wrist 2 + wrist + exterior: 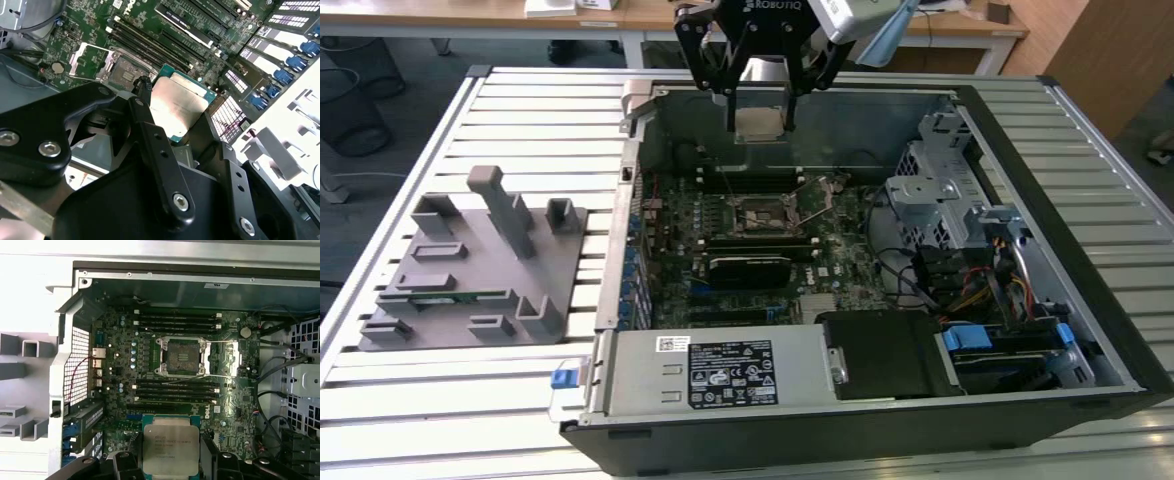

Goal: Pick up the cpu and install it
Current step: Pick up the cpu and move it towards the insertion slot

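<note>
Cpu (761, 124) hangs clamped in the gripper (762, 112), upper centre of the exterior view, above the open case (854, 432). The socket (762, 212) on the board (843, 268) lies uncovered, well apart from it.

The open case (854, 440) lies on the table (520, 120), with the fixture (454, 270) at the exterior view's left. The gripper (762, 128) holds the cpu (761, 120) above the case's board, roughly over the socket (762, 213).

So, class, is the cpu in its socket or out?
Out: the gripper holds the cpu above the motherboard, and the socket sits empty.
</note>
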Available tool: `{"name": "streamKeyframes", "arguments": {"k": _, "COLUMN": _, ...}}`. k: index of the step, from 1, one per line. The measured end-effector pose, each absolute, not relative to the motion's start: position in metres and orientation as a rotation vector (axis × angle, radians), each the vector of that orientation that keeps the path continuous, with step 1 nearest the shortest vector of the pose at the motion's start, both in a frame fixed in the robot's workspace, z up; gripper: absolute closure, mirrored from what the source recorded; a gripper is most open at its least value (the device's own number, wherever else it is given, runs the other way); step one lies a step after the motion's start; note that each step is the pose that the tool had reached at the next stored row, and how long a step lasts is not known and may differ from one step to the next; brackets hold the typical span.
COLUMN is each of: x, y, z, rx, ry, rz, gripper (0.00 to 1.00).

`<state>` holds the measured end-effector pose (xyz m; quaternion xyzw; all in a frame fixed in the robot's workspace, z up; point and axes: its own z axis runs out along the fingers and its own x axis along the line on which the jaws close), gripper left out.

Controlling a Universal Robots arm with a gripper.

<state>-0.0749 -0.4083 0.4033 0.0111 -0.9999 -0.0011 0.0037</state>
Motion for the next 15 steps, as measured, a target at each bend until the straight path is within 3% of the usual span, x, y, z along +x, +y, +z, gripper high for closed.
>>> {"name": "streamKeyframes", "arguments": {"k": 15, "x": -0.069, "y": -0.396, "z": 0.402, "rx": 0.035, "ry": -3.134, "rz": -0.003, "gripper": 0.46}}
